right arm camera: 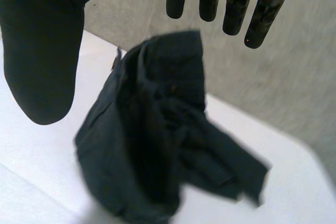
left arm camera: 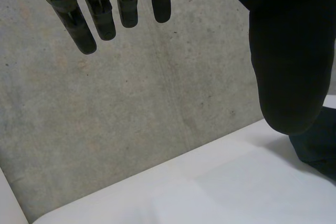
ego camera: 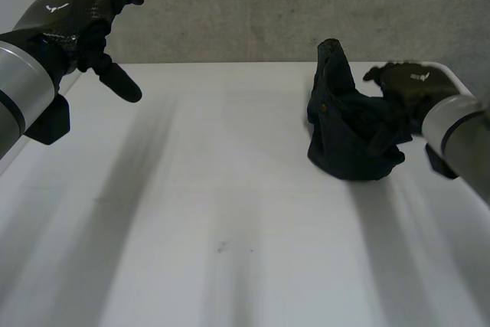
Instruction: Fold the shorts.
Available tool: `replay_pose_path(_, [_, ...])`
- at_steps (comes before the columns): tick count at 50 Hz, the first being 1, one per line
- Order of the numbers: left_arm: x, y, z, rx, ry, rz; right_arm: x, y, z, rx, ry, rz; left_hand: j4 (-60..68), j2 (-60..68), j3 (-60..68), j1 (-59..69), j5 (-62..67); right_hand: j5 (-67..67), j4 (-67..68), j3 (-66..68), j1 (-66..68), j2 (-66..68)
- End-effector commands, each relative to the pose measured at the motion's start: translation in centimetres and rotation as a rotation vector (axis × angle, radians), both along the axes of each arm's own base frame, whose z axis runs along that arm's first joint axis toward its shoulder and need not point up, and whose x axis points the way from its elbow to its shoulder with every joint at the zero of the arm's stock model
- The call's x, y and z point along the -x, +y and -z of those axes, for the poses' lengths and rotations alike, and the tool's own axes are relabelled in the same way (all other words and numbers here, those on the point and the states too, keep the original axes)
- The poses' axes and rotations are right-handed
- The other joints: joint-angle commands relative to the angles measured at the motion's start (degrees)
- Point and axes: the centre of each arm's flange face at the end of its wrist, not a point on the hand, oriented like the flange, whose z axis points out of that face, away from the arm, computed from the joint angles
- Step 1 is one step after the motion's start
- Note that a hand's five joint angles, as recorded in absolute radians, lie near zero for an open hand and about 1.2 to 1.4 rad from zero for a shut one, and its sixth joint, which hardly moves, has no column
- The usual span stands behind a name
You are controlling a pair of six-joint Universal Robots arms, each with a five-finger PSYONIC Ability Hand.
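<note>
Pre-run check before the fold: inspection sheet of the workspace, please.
Surface: white table.
Job's things: dark shorts, bunched in a heap at the table's far right, not yet folded.
Clutter: nothing seen.
Hands: left hand open, raised at the far left, away from the shorts; right hand open, right beside the shorts, fingers straight.
Cables: nothing seen.
Surroundings: grey concrete wall behind the table.
</note>
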Motion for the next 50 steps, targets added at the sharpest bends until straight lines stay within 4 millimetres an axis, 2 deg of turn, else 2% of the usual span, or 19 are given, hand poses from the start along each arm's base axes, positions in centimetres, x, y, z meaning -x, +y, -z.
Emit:
replay_pose_path(1, [0.1, -0.3, 0.4, -0.005, -0.003, 0.000, -0.6, -2.1, 5.7, -0.130, -0.162, 0.069, -1.4, -1.2, -1.9, -0.8, -2.6, -3.5, -2.3, 0.6, 1.6, -0.6])
replay_pose_path(9, [0.2, -0.4, 0.5, -0.008, -0.002, 0.000, -1.7, -5.1, 9.8, -0.091, -0.133, 0.072, -1.4, -1.2, -1.9, -0.8, -2.7, 1.2, 2.4, 5.3, 6.3, 4.1])
replay_pose_path(10, [0.2, -0.4, 0.5, -0.008, -0.002, 0.000, -2.0, -5.6, 10.2, -0.086, -0.110, 0.063, -1.4, -1.2, -1.9, -0.8, -2.7, 30.1, 31.3, 34.2, 35.2, 33.0])
replay_pose_path(12, [0.2, -0.4, 0.5, -0.010, -0.003, 0.000, -2.3, -5.7, 10.5, -0.075, -0.090, 0.042, -1.4, -1.2, -1.9, -0.8, -2.6, 64.2, 65.4, 68.3, 69.3, 67.1])
replay_pose_path(15, [0.1, -0.3, 0.5, -0.008, -0.002, 0.000, -3.1, -5.5, 9.7, -0.023, -0.063, -0.016, -1.4, -1.2, -1.9, -0.8, -2.6, 66.5, 67.7, 70.6, 71.6, 69.4])
replay_pose_path(16, [0.1, -0.4, 0.5, -0.008, -0.002, -0.002, -3.7, -5.1, 9.4, -0.010, -0.057, -0.047, -1.4, -1.2, -1.9, -0.8, -2.7, 66.5, 67.7, 70.6, 71.6, 69.4])
replay_pose_path(17, [0.1, -0.4, 0.4, -0.007, -0.002, -0.002, -5.5, -3.5, 8.4, 0.020, -0.049, -0.144, -1.4, -1.2, -1.9, -0.8, -2.7, 66.5, 67.7, 70.6, 71.6, 69.4])
replay_pose_path(20, [0.1, -0.3, 0.2, 0.004, 0.001, 0.000, -8.9, 0.1, 7.6, 0.045, -0.038, -0.318, -1.4, -1.2, -1.9, -0.8, -2.7, 66.5, 67.7, 70.6, 71.6, 69.4])
replay_pose_path(21, [0.1, -0.3, 0.2, 0.006, 0.003, 0.000, -10.7, 2.3, 7.5, 0.055, -0.023, -0.424, -1.4, -1.2, -1.9, -0.8, -2.7, 66.5, 67.7, 70.6, 71.6, 69.4])
replay_pose_path(23, [0.1, -0.3, 0.0, 0.015, 0.005, -0.002, -12.3, 4.6, 7.4, 0.064, -0.005, -0.520, -1.4, -1.2, -1.9, -0.8, -2.7, 66.5, 67.7, 70.6, 71.6, 69.4])
replay_pose_path(24, [0.0, -0.3, -0.1, 0.018, 0.007, -0.002, -13.5, 6.8, 7.6, 0.075, 0.020, -0.614, -1.4, -1.2, -1.9, -0.8, -2.7, 66.5, 67.7, 70.6, 71.6, 69.4])
replay_pose_path(27, [0.0, -0.4, -0.2, 0.024, 0.009, -0.006, -15.0, 9.8, 7.7, 0.103, 0.055, -0.732, -1.4, -1.2, -1.9, -0.8, -2.7, 66.5, 67.7, 70.6, 71.6, 69.4])
replay_pose_path(28, [0.0, -0.4, -0.2, 0.024, 0.009, -0.006, -16.0, 11.6, 7.7, 0.126, 0.070, -0.797, -1.4, -1.2, -1.9, -0.8, -2.7, 66.5, 67.7, 70.6, 71.6, 69.4])
replay_pose_path(32, [-0.1, -0.4, -0.3, 0.029, 0.011, -0.009, -17.4, 14.2, 7.8, 0.157, 0.074, -0.885, -1.4, -1.2, -1.9, -0.8, -2.7, 66.5, 67.7, 70.6, 71.6, 69.4])
replay_pose_path(35, [-0.2, -0.5, -0.4, 0.032, 0.012, -0.011, -18.0, 14.7, 8.0, 0.161, 0.069, -0.904, -1.4, -1.2, -1.9, -0.8, -2.7, 66.5, 67.7, 70.6, 71.6, 69.4])
replay_pose_path(39, [-0.3, -0.6, -0.5, 0.035, 0.013, -0.014, -18.6, 15.3, 7.7, 0.167, 0.054, -0.920, -1.4, -1.2, -1.9, -0.8, -2.6, 3.5, 4.7, 7.6, 8.6, 6.3])
replay_pose_path(40, [-0.3, -0.6, -0.6, 0.037, 0.013, -0.014, -18.5, 15.0, 7.2, 0.181, 0.052, -0.902, -1.4, -1.2, -1.9, -0.8, -2.6, -3.5, -2.3, 0.6, 1.6, -0.6])
replay_pose_path(46, [-0.1, -0.7, -0.2, 0.020, 0.006, -0.005, -17.7, 14.1, 4.5, 0.218, 0.032, -0.819, 0.0, 0.2, -0.5, 0.6, -1.3, -3.5, -2.3, 0.6, 1.6, -0.6])
replay_pose_path(50, [-0.1, -0.6, 0.8, -0.005, -0.029, -0.003, -15.5, 12.3, 3.2, 0.170, 0.043, -0.742, 0.2, 0.3, -0.3, 0.8, -1.1, -3.5, -2.3, 0.6, 1.6, -0.6])
